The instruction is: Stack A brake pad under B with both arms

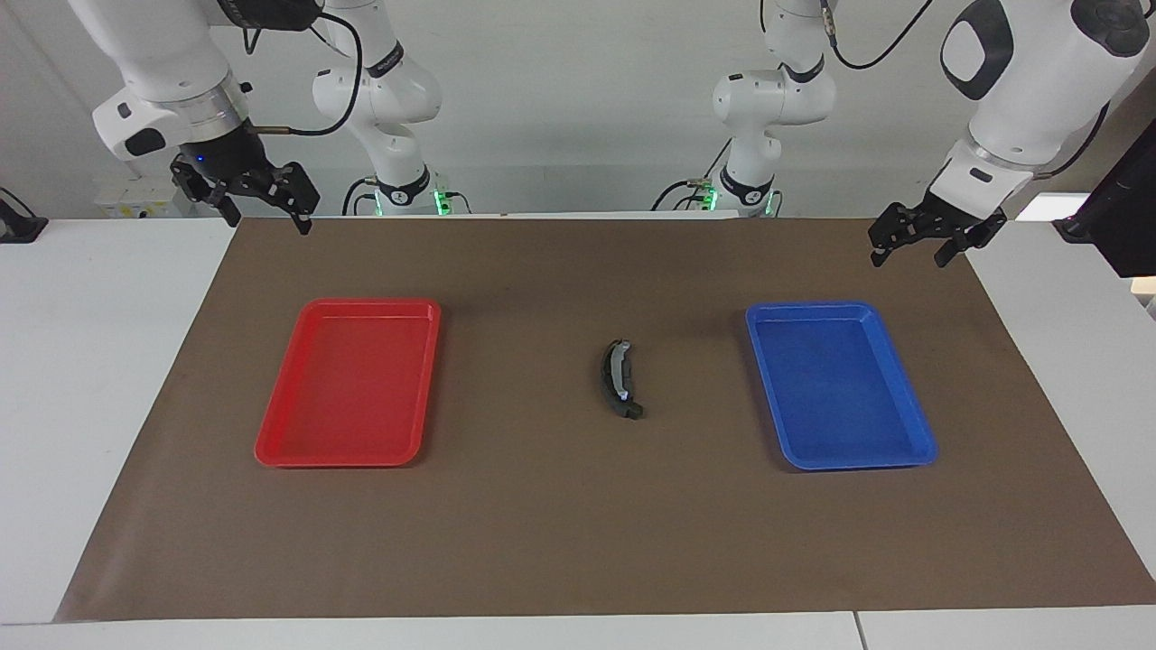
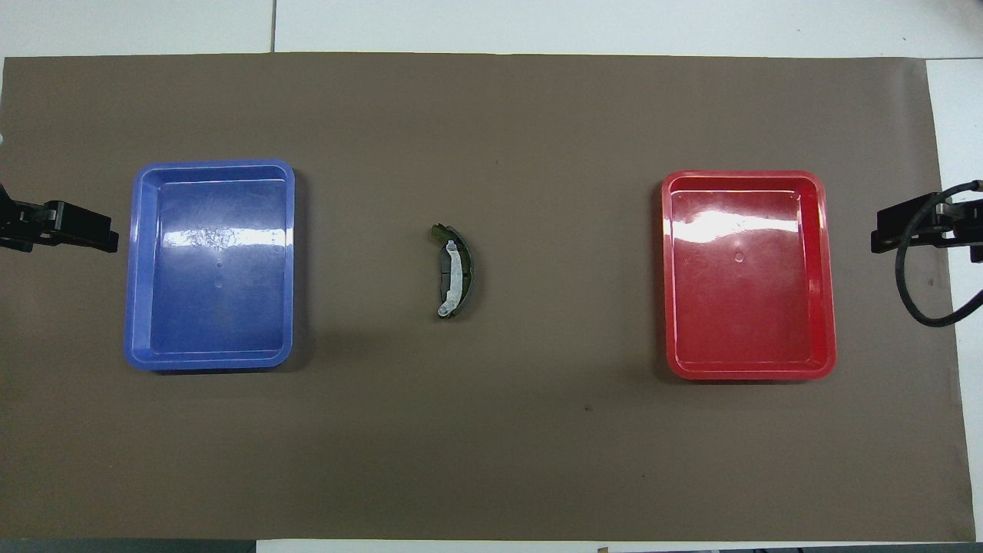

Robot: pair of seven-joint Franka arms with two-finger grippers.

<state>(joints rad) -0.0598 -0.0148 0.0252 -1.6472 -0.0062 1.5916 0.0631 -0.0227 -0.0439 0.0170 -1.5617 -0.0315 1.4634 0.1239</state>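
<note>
I see red tray (image 1: 348, 384) and blue tray (image 1: 840, 386) bare; B (image 1: 618, 379) on A brake pad (image 2: 441, 273) between; left gripper (image 1: 910, 247), right gripper (image 1: 264, 213) spread wide, gripping nothing.

The short grey piece (image 2: 443, 270) lies in plain view on top of the long dark curved piece. From overhead, both grippers are cut off by the picture's sides.

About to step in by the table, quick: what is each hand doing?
Left hand: open, holding nothing.
Right hand: open, holding nothing.
</note>
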